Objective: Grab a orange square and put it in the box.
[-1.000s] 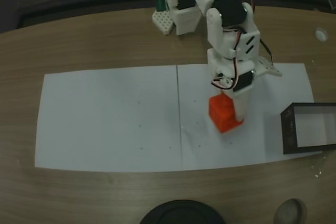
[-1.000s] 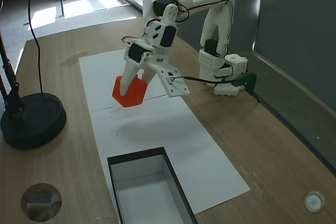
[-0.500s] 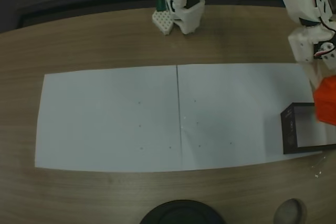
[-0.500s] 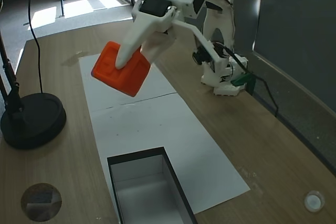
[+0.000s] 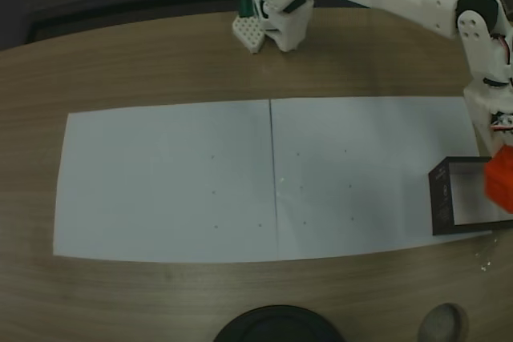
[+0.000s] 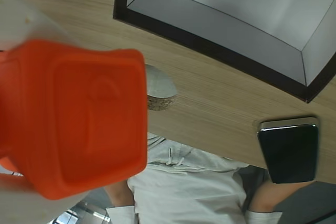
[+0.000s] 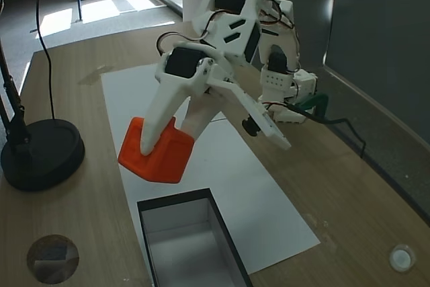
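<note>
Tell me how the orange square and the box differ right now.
The orange square is a bright, solid block; the box is black-walled, open-topped and empty. The square is tilted in the gripper, off the table; the box rests flat on it. The box is larger. Both have roughly squared outlines.

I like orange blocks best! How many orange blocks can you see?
1. The orange square is up in the air, pinched in the gripper, near the open box. More could be hidden outside the pictures.
</note>
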Action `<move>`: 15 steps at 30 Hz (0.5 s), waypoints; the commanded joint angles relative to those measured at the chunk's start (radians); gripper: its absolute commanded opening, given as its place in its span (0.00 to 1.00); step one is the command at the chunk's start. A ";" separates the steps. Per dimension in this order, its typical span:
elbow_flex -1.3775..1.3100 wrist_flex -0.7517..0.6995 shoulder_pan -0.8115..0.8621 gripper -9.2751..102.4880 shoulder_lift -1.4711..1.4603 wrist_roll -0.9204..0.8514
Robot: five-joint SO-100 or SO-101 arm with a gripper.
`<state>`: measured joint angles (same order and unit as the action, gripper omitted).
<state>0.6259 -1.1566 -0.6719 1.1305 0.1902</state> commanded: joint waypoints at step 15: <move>-0.089 -0.002 -0.120 0.15 -0.069 0.003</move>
<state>0.6167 -1.1612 -0.8007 1.0201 0.1963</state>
